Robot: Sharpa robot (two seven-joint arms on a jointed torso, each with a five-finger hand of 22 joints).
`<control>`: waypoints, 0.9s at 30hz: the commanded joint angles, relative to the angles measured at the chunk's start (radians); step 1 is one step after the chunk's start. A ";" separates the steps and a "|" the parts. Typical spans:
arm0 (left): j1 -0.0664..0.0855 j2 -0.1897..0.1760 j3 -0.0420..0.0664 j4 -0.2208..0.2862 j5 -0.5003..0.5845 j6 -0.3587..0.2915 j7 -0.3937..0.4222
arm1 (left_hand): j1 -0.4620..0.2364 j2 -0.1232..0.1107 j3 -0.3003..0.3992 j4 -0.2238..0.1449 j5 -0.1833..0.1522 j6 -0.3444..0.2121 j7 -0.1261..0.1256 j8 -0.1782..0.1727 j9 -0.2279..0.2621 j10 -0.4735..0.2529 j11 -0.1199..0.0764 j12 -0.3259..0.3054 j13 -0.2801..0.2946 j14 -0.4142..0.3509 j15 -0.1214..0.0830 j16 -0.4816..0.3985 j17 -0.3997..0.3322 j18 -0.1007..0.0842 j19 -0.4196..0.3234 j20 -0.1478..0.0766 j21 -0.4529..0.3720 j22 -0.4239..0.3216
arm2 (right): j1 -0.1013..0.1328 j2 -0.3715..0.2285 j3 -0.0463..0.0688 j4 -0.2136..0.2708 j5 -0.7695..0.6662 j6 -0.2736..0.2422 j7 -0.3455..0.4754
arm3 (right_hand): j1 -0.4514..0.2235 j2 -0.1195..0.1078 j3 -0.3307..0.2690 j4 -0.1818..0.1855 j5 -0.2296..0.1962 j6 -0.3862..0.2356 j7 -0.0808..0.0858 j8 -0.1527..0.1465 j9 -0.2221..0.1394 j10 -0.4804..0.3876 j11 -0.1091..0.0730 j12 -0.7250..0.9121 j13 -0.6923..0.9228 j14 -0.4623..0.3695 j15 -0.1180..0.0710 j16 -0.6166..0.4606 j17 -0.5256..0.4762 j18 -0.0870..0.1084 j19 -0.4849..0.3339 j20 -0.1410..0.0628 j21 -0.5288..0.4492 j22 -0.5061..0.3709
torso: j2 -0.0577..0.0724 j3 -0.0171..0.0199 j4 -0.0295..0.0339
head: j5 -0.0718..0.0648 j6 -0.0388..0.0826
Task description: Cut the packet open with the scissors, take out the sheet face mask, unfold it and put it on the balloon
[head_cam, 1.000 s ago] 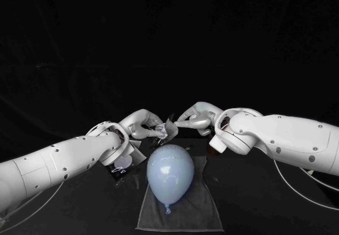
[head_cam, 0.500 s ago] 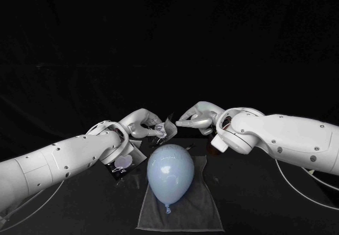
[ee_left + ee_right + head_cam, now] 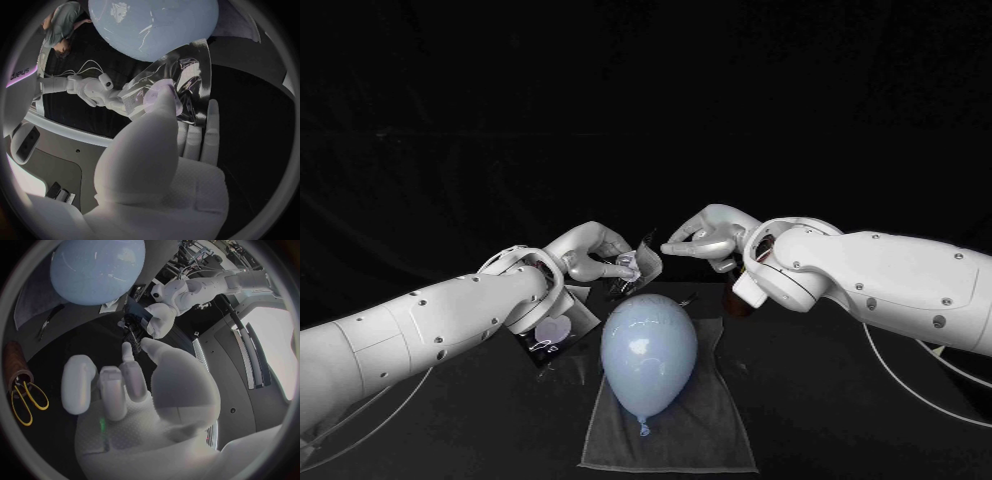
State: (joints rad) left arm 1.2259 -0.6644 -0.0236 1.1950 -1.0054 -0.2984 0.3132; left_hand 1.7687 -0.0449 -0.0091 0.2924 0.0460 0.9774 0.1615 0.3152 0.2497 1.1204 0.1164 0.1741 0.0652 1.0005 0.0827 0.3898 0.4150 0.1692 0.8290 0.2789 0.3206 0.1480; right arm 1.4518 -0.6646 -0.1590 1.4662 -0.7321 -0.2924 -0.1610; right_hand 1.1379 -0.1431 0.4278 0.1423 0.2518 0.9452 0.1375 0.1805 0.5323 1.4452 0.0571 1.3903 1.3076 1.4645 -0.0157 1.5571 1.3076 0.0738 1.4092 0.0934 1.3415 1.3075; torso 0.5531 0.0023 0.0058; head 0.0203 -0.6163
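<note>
Packet (image 3: 639, 260) held in air above far end of balloon (image 3: 648, 350), pinched between left hand (image 3: 593, 256) thumb and fingers; right hand (image 3: 701, 240) fingertips at its edge, grip cannot be told. Film looks thin, limp, slick: judge firm pinch at a corner best

Seen from my remote console: the balloon (image 3: 648, 355) lies lengthwise on its grey towel (image 3: 678, 440), blocking the middle of the counter (image 3: 805, 440). Just beyond its far end, my left robot hand (image 3: 593, 256) and right robot hand (image 3: 701, 240) close the gap, the packet (image 3: 636, 262) held between them. Bare counter flanks the towel on the right side.
</note>
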 commanded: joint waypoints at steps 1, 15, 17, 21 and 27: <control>0.003 0.005 0.001 -0.002 0.003 0.016 0.007 | 0.010 -0.001 0.006 -0.002 0.002 0.001 0.005 -0.005 0.000 -0.002 0.007 -0.004 0.000 -0.002 0.006 -0.006 0.001 0.008 0.002 0.000 0.004 0.001 | 0.000 0.003 0.001 0.003 -0.011 0.018 0.018 | 0.000 -0.002 -0.001 0.004 -0.001 0.002 0.000 -0.004 0.001 0.007 -0.002 0.005 0.102 0.100 0.002 0.006 0.234 -0.006 0.004 -0.001 0.002 0.023 | -0.001 -0.0007 0.0003 | 0.000 -0.002; 0.003 0.010 0.001 -0.010 0.007 0.026 0.003 | 0.010 -0.001 0.007 -0.001 0.002 0.000 0.006 -0.005 -0.001 -0.002 0.007 -0.004 0.000 -0.003 0.006 -0.006 0.001 0.008 0.002 0.000 0.004 0.001 | -0.002 0.009 0.002 0.005 -0.011 0.031 0.023 | 0.002 -0.006 -0.004 0.005 -0.023 0.002 0.001 -0.005 0.002 0.007 -0.001 0.005 0.103 0.101 0.002 0.006 0.236 -0.007 0.004 -0.001 0.002 0.024 | 0.000 -0.0002 -0.0004 | 0.002 -0.003; 0.003 0.010 0.001 -0.010 0.007 0.027 0.003 | 0.010 -0.001 0.007 -0.001 0.002 0.000 0.006 -0.005 -0.001 -0.002 0.007 -0.004 0.000 -0.003 0.006 -0.006 0.001 0.008 0.002 0.000 0.004 0.001 | -0.002 0.010 0.002 0.005 -0.010 0.033 0.024 | 0.001 -0.006 -0.005 0.006 -0.026 0.002 0.001 -0.005 0.002 0.006 -0.001 0.005 0.103 0.100 0.002 0.006 0.234 -0.007 0.004 -0.001 0.002 0.024 | 0.000 0.0000 -0.0004 | 0.002 -0.003; 0.003 0.011 0.001 -0.010 0.008 0.029 0.002 | 0.010 -0.001 0.007 -0.001 0.002 0.000 0.007 -0.006 -0.001 -0.002 0.008 -0.006 0.000 -0.003 0.006 -0.007 0.001 0.008 0.002 0.000 0.005 0.002 | -0.003 0.012 0.002 0.002 -0.010 0.037 0.023 | 0.001 -0.006 -0.005 0.006 -0.026 0.002 0.001 -0.005 0.002 0.006 -0.001 0.005 0.103 0.100 0.002 0.006 0.234 -0.007 0.004 -0.001 0.002 0.024 | 0.000 0.0000 -0.0007 | 0.002 -0.004; 0.003 0.011 0.001 -0.010 0.009 0.031 0.001 | 0.010 -0.001 0.007 -0.001 0.002 0.000 0.007 -0.006 -0.001 -0.002 0.008 -0.006 0.000 -0.003 0.006 -0.007 0.001 0.008 0.002 0.000 0.005 0.002 | -0.005 0.015 0.002 0.000 -0.010 0.042 0.024 | 0.001 -0.006 -0.005 0.006 -0.026 0.002 0.001 -0.005 0.002 0.006 -0.001 0.005 0.103 0.100 0.002 0.006 0.234 -0.007 0.004 -0.001 0.002 0.024 | 0.000 0.0000 -0.0003 | 0.002 -0.005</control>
State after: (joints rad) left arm 1.2260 -0.6562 -0.0237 1.1842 -1.0044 -0.2801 0.3102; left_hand 1.7685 -0.0451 -0.0092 0.2924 0.0460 0.9769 0.1609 0.3151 0.2473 1.1204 0.1164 0.1741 0.0652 1.0005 0.0827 0.3898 0.4146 0.1686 0.8290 0.2789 0.3205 0.1488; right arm 1.4476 -0.6514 -0.1584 1.4672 -0.7333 -0.2681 -0.1476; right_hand 1.1379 -0.1431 0.4251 0.1450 0.2297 0.9466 0.1358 0.1805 0.5329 1.4434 0.0554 1.3890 1.3081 1.4645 -0.0157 1.5585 1.3073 0.0686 1.4089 0.0935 1.3412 1.3073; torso 0.5527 0.0022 0.0054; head 0.0226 -0.6204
